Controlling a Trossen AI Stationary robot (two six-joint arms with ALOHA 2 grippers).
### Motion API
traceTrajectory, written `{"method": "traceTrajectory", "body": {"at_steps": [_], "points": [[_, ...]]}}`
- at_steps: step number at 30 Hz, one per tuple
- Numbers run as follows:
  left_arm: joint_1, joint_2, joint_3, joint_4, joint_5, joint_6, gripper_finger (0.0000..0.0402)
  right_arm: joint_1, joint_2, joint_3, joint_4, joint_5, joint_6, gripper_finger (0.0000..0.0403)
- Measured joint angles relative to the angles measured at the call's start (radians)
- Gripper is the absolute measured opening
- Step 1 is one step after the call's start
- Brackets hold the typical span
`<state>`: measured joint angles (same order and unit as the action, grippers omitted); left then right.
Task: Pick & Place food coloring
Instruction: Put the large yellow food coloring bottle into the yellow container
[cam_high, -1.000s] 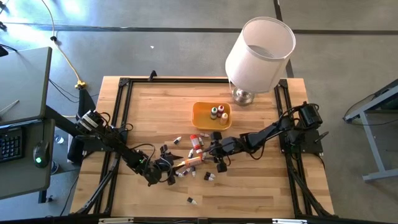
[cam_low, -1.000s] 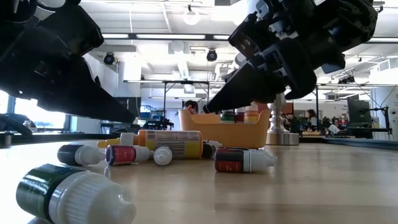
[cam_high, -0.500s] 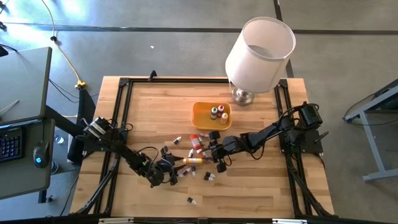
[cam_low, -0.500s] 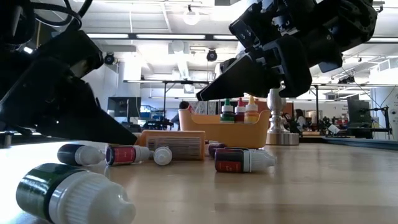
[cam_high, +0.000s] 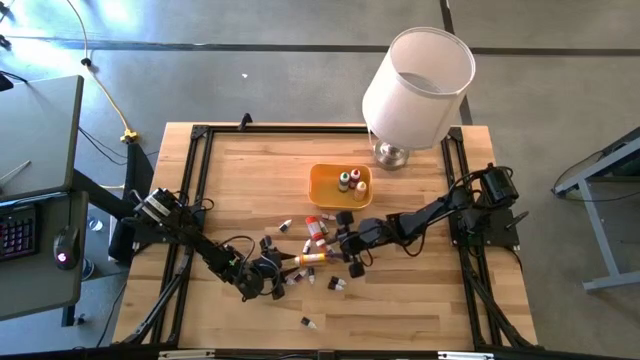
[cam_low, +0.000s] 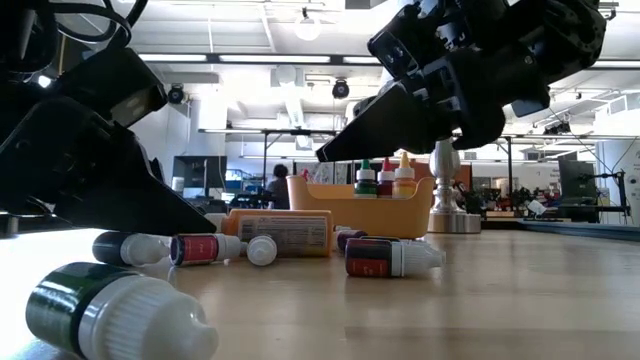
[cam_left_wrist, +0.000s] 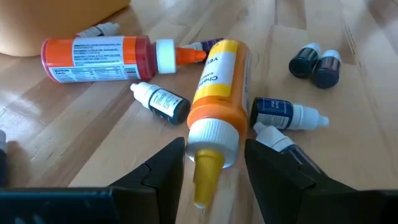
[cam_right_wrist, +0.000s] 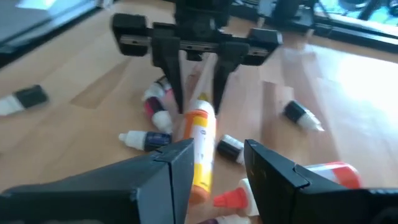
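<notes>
Several tiny food coloring bottles lie on their sides mid-table (cam_high: 300, 250), dark ones (cam_left_wrist: 283, 114) among them, and three stand in the orange tray (cam_high: 325, 192). A larger yellow bottle (cam_left_wrist: 221, 93) and a red one (cam_left_wrist: 93, 53) lie in the pile. My left gripper (cam_high: 275, 272) is open and low on the table, with its fingers on either side of the yellow bottle's white collar and nozzle (cam_left_wrist: 208, 155). My right gripper (cam_high: 343, 245) hovers open above the pile, facing the left one (cam_right_wrist: 199, 102) across the yellow bottle (cam_right_wrist: 200, 137). My left gripper comes level from the table's left, along the yellow bottle, with a finger (cam_left_wrist: 165, 168) on each side of the white collar (cam_left_wrist: 212, 138). The gaps are very narrow, and I cannot tell whether the fingers touch it. The bottle lies flat on the table.
A lamp with a white shade (cam_high: 418, 75) stands at the far edge behind the tray. One green bottle (cam_low: 110, 310) lies apart near the near edge (cam_high: 308, 322). Black frame rails run along the table's left and right sides. Bare wood shows at the near right.
My left gripper has come down, with its open fingers around the yellow bottle's nozzle end. In the low view my right gripper has risen slightly, uncovering the bottles in the tray. The yellow bottle has turned slightly; the other bottles have stayed in place.
</notes>
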<state>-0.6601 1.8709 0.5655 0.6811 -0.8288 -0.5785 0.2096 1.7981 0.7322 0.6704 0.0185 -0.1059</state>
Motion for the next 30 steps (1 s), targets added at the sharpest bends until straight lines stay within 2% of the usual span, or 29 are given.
{"method": "traceTrajectory", "body": {"at_steps": [5, 12, 20, 30], "points": [[0.013, 0.0, 0.0, 0.004, 0.013, 0.03, 0.0165, 0.0, 0.0, 0.0, 0.0, -0.06, 0.019, 0.0133], [0.087, 0.011, 0.002, 0.024, 0.135, 0.027, 0.0165, 0.0, 0.0, 0.0, 0.0, -0.051, 0.059, 0.0133], [0.084, 0.012, 0.002, 0.037, 0.117, 0.087, 0.0165, 0.001, 0.0, 0.0, -0.049, -0.05, 0.108, 0.0133], [0.084, 0.014, 0.0, 0.077, 0.15, 0.16, 0.0091, 0.001, 0.0, 0.0, -0.056, -0.048, 0.134, 0.0133]]}}
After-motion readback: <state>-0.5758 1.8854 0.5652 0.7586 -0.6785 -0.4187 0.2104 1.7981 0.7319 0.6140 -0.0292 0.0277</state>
